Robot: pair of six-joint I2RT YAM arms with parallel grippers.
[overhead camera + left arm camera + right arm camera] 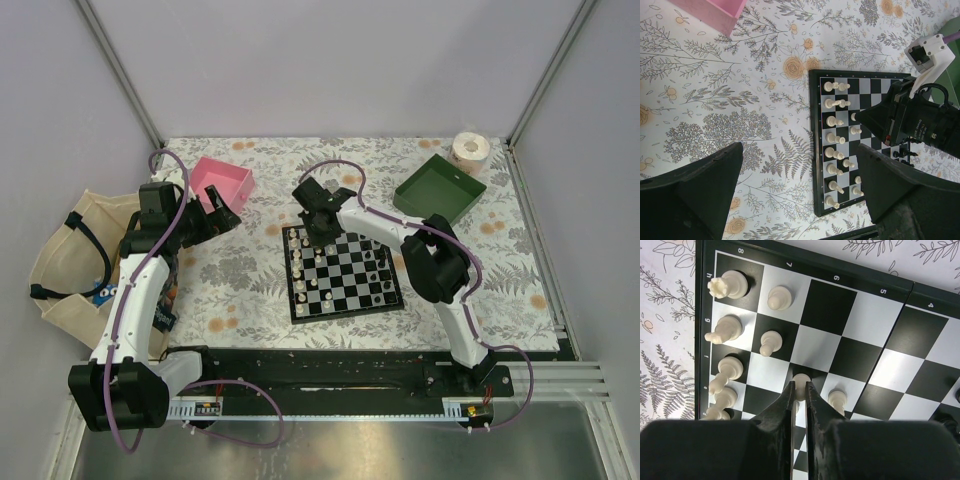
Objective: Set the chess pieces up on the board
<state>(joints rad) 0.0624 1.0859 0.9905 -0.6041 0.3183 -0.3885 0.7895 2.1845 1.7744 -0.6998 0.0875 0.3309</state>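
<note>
Digits 8–4 rim the board point(860, 281), letters unclear.

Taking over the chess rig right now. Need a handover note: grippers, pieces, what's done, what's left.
Left gripper: fingers open, empty, over the cloth beside the board.
Right gripper: fingers shut on a white pawn among the other white pawns.
Done: white pieces lined up along one edge, black pieces at the opposite edge, partly hidden by the right arm.
Left: seat this pawn, release it, straighten any stray pawns, check black's side.
</note>
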